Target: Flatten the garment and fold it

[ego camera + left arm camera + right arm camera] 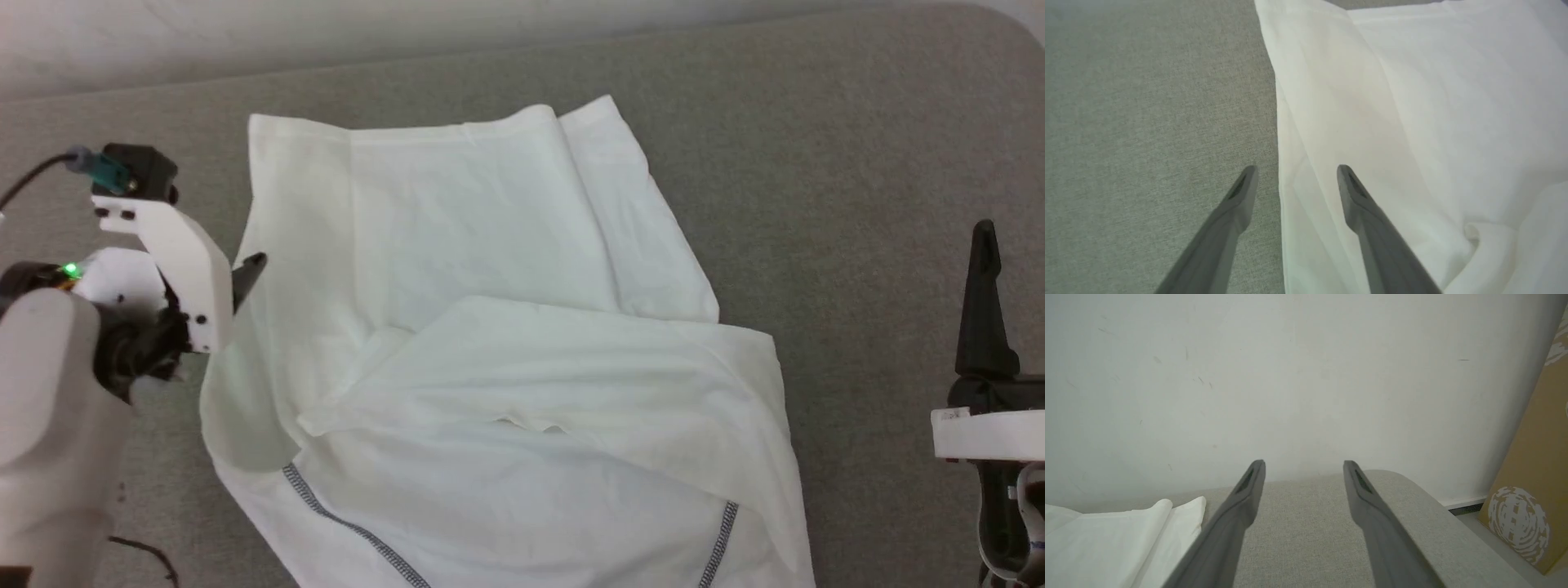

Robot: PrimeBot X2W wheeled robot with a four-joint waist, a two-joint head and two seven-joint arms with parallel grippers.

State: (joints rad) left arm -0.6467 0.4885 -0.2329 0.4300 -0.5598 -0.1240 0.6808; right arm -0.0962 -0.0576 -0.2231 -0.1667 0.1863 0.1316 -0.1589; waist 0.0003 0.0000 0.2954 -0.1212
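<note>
- Wide shot first: a pale wall (1306, 375) runs along the back, and below it is the grey padded surface (857, 163), with a rounded corner at the far right.
- The garment (490, 245) takes centre stage. It is white and lies on the padded surface, far from flat, with its near part running off the bottom of the head view.
- One broad flap is folded across its middle, and a narrower strip is doubled over along the far right side.
- At the right edge of the right wrist view a brown cardboard box (1531, 477) leans by the wall, printed with a white swirl.
- The left fingers (1237, 204) are spread wide and gripping nothing. One hangs over bare grey padding and the other over the white cloth, with the garment's left edge running between them (whether either tip touches, I cannot tell).
- The right fingers (1245, 494) are also parted with nothing between them. They point toward the wall over the pad's right side, well apart from the garment.
- Two dark zigzag seam lines (351, 527) show on the near part of the garment, one left, one right.
- Smallest of all, a green light (71, 269) glows on the left arm.
</note>
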